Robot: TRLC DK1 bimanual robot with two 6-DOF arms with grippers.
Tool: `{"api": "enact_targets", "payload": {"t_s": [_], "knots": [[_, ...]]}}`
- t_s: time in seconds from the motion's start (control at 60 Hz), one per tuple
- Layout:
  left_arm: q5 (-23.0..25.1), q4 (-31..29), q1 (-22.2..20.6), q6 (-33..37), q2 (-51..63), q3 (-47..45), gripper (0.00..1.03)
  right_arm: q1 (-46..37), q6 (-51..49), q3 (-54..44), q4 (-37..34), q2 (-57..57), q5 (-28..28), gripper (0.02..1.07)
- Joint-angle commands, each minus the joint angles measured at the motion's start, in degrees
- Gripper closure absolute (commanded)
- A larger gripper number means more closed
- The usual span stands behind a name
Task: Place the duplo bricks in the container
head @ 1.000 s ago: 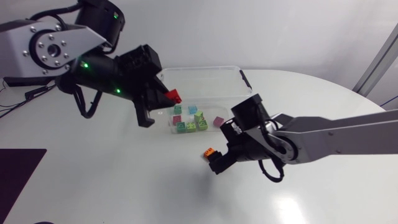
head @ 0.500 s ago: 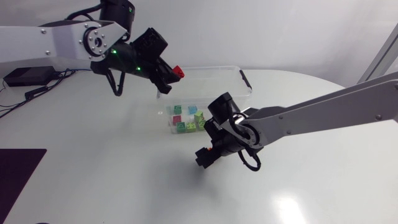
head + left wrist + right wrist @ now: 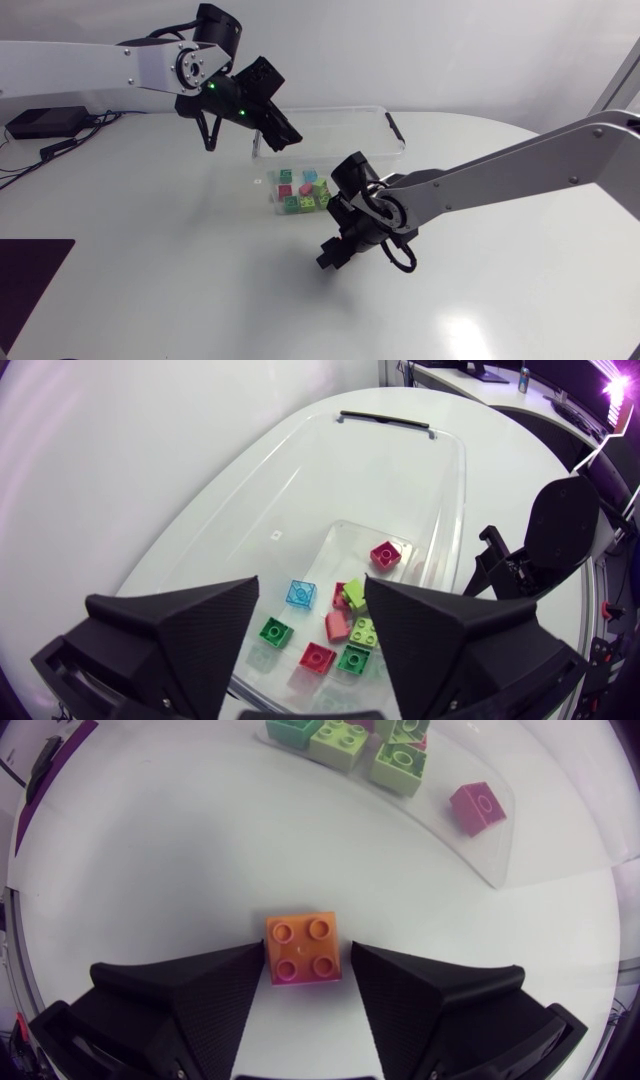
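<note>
The left gripper (image 3: 311,588) has released its small red duplo brick (image 3: 318,656), gaping empty above the clear plastic container (image 3: 452,460) (progress), while the right gripper (image 3: 307,948), wide, straddles an orange square duplo brick (image 3: 303,950).

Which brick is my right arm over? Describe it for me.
Find the clear container; outside it, on the white table, a lone brick sits between the right gripper's fingers. Its top is orange; the other bricks, green, blue and red, lie inside.

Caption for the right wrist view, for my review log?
Right gripper open around an orange duplo brick on the white table, clear container just ahead.
</note>
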Motion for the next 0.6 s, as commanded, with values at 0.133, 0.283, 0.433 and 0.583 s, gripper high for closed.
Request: {"api": "enact_targets", "payload": {"t_s": [0.133,0.283,0.433,0.583], "knots": [[-0.1,-1.5,1.5,-2.4,-3.7,0.3,0.04,-0.5,-0.8,-0.7,-0.1,-1.5,-0.4,0.81],[-0.3,-1.5,3.9,-4.1,-10.2,-3.7,0.04,-0.5,-0.6,-3.7,-2.3,-10.2,-0.2,0.81],[-1.6,-1.3,6.1,-4.3,-18.0,-10.0,0.04,-1.5,-0.3,-4.4,-6.1,-20.8,0.2,0.81],[-4.7,-0.3,7.0,-3.7,-24.5,-16.8,0.04,-2.7,0.0,-1.4,-8.3,-27.8,2.1,0.81]]}}
